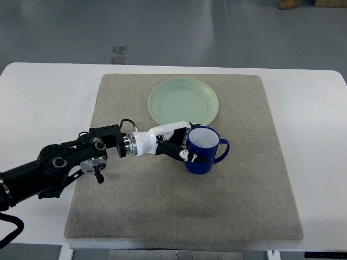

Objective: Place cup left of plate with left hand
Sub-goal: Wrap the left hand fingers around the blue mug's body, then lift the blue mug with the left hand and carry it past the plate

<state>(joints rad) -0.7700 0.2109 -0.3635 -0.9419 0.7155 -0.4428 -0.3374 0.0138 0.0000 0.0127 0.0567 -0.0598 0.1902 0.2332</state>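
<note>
One hand working: left hand (181, 149) wraps fingers round blue cup (203, 150), apparently gripping side opposite handle. Cup upright on grey mat (238, 206), just below green plate (184, 102), right of centre. Grip suits carrying it leftward, round plate.

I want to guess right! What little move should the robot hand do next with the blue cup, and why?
Probably lift the blue cup a little. The left hand already has its fingers around the cup, which stands upright on the mat just below the green plate, toward its right side. It must come off the mat before travelling to the plate's left.
</note>
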